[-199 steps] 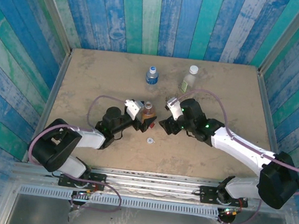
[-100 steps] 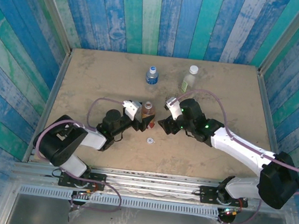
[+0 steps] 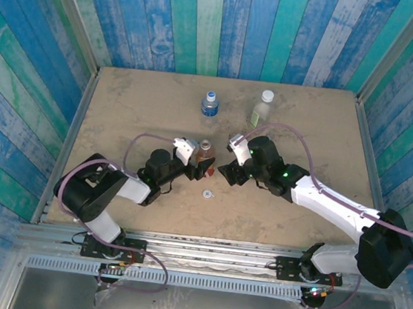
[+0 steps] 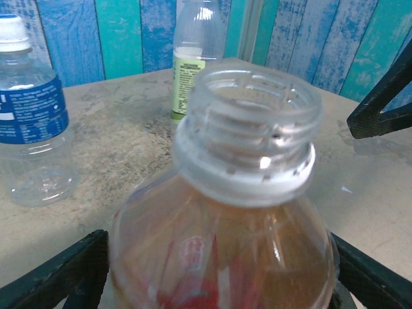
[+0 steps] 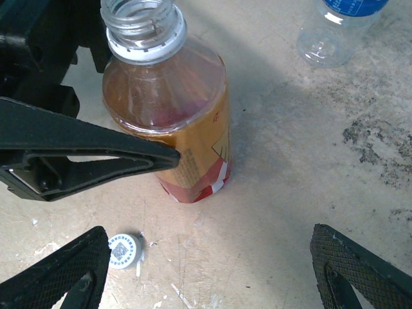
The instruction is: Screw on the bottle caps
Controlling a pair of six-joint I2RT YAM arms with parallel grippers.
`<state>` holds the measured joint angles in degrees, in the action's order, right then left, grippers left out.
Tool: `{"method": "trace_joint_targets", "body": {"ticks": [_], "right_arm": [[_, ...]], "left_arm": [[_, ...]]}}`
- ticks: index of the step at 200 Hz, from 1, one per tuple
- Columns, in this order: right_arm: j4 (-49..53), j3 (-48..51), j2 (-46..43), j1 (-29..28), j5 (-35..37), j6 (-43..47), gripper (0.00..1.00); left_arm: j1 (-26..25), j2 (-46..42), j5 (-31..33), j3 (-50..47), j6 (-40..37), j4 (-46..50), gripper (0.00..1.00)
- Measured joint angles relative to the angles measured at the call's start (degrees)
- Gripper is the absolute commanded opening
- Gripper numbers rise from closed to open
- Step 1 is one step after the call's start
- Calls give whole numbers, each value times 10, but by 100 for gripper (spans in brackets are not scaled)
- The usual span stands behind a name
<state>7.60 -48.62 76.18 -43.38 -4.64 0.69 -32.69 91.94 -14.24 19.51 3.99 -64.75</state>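
The left gripper [image 4: 219,280] has slid in, jaws narrowing round the uncapped, red-labelled clear plastic bottle of orange liquid [image 5: 174,109] in the middle of the surface [image 3: 122,108], whether clamped I cannot tell, with the right gripper [image 5: 209,273] wide-jawed and empty just right of it; the bottle's thin, slick walls probably dent, so hold low on the label.

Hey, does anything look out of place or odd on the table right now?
Yes: the orange-drink bottle stands uncapped, and a white cap lies loose on the table by its base. The blue-label bottle and the yellow-green bottle behind are capped. No spill visible.
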Motion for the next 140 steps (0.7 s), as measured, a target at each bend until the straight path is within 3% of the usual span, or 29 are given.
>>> {"method": "trace_joint_targets", "body": {"ticks": [17, 52, 88, 140], "right_arm": [[0, 0, 0, 0, 1, 0, 84], [0, 0, 0, 0, 4, 0, 84], [0, 0, 0, -1, 7, 0, 84], [-5, 7, 0, -13, 9, -7, 84]], "left_arm": [[0, 9, -8, 4, 3, -5, 77], [0, 12, -18, 4, 3, -9, 76], [0, 23, -28, 9, -2, -19, 63], [0, 24, -32, 9, -6, -20, 61]]}}
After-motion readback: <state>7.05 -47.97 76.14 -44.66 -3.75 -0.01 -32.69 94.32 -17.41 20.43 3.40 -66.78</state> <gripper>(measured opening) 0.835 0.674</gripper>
